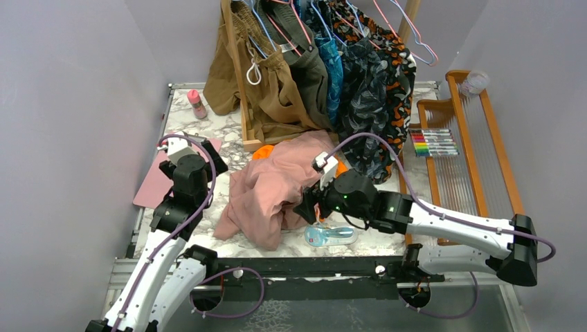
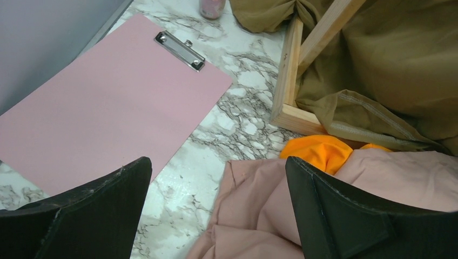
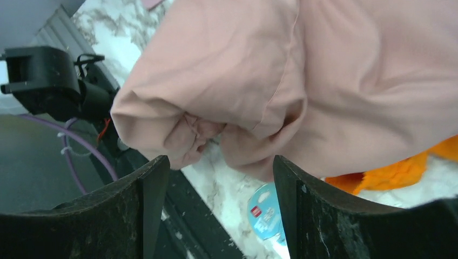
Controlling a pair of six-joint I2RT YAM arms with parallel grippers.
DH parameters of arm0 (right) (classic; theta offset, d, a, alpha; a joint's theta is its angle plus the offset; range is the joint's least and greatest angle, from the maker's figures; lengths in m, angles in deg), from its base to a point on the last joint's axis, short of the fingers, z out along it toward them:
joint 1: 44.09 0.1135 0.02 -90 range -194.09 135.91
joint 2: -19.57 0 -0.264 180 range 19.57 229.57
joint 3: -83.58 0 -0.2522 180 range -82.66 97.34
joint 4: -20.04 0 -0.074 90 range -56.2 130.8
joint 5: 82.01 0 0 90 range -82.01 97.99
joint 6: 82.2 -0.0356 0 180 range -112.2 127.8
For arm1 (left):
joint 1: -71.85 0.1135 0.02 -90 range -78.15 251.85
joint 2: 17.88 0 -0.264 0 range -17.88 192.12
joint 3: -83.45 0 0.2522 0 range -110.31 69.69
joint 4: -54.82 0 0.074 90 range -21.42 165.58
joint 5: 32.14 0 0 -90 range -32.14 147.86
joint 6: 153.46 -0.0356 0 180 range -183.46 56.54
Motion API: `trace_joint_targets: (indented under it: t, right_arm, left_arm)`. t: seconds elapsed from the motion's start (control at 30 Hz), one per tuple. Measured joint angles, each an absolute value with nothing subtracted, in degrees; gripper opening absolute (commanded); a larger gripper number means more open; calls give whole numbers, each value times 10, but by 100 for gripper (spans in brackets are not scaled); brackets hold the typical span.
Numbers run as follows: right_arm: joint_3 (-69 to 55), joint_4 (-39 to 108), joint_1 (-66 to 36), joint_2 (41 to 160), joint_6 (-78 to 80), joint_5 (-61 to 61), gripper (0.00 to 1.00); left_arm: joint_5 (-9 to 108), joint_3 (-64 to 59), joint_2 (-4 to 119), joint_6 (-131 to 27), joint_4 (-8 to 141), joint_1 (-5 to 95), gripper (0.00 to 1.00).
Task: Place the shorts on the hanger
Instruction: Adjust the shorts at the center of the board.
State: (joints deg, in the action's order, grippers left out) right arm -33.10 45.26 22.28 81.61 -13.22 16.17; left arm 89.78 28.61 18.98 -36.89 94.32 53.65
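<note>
The dusty pink shorts [image 1: 266, 190] lie in a crumpled heap in the middle of the marble table. My right gripper [image 1: 304, 206] hovers at their near right edge; in the right wrist view it [image 3: 220, 167] stands open with a hanging fold of the shorts [image 3: 281, 75] just beyond the fingertips, nothing between them. My left gripper [image 1: 208, 153] is at the heap's far left side, open [image 2: 216, 167] above bare marble and the edge of the shorts [image 2: 259, 216]. I cannot single out the hanger: light blue wires [image 1: 257, 34] on the back rack carry other clothes.
A pink clipboard [image 2: 108, 102] lies at the left. Bright orange shorts [image 2: 318, 151] peek from under the pink heap by the wooden rack base [image 2: 289, 81]. A flat light blue case lies near the front edge. Markers [image 1: 432, 142] and a wooden frame [image 1: 477, 138] stand at the right.
</note>
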Motion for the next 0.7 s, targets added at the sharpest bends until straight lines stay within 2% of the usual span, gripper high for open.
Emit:
trace_joint_targets:
  t: [0.23,0.43,0.7]
  right_arm:
    - [-359,422,227,859,-193,86,77]
    - [-339,404,239,923,-220,77,76]
    - [-330,383,250,938,-260,108,69]
  left_arm:
    - [865,292,194,-379,928,537,96]
    - [851,294,198,-382,921,537,97]
    - [843,296,198,-383,918,537,97]
